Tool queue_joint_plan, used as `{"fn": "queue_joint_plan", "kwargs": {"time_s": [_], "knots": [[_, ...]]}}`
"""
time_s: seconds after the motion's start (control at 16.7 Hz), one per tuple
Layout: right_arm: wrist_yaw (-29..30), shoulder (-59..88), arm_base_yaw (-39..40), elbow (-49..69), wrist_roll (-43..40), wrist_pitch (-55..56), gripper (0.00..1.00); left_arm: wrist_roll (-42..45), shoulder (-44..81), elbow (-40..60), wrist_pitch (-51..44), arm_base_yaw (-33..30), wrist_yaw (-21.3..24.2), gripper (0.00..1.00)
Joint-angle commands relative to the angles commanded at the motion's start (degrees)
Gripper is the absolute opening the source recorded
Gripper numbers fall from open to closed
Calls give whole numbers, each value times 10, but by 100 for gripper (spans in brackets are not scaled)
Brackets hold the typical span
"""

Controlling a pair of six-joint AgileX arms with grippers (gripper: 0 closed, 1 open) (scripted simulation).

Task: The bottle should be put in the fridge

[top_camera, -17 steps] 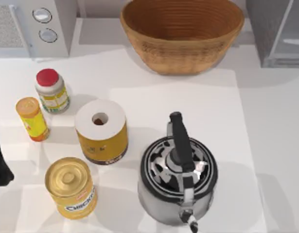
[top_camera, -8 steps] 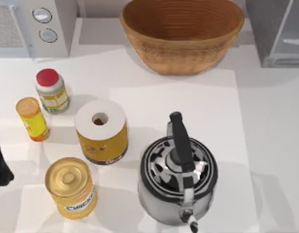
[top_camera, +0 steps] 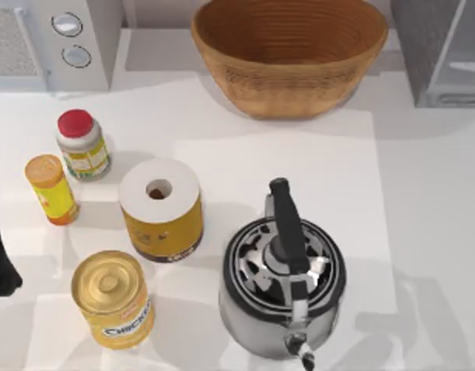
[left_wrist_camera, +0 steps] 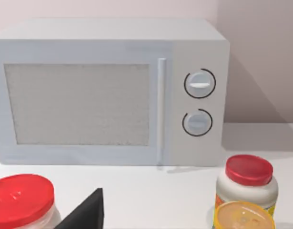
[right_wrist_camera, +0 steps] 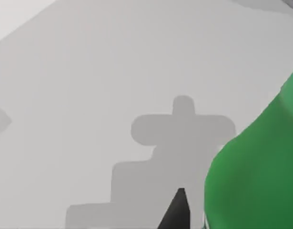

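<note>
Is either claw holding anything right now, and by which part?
It cannot be told. A green object, possibly the bottle, sits close by the right claw's dark fingertip in the right wrist view, but no grip is visible. The left arm is parked at the table's left edge.

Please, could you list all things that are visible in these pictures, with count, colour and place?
Basket: one, brown wicker, table's far middle.
Microwave: one, white, two round knobs, far left.
Fridge: one, grey, far right, partly in view.
Kettle: one, silver, black handle, near middle.
Paper roll: one, white top, yellow wrap, left of kettle.
Can: one, gold, near left.
Jar: one, red lid, left.
Small container: one, orange, left.
Second red-lidded jar: one, left wrist view.
Green object: one, right wrist view, probably the bottle.
Left arm: black, left edge.
</note>
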Motion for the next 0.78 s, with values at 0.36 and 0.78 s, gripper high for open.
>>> {"fn": "queue_joint_plan", "kwargs": {"time_s": [0.36,0.78], "knots": [[224,-319,187,-169,354,165,1,0,0,0,0,0,0,100],[344,-511,285,-335,568,326,1,0,0,0,0,0,0,100]]}}
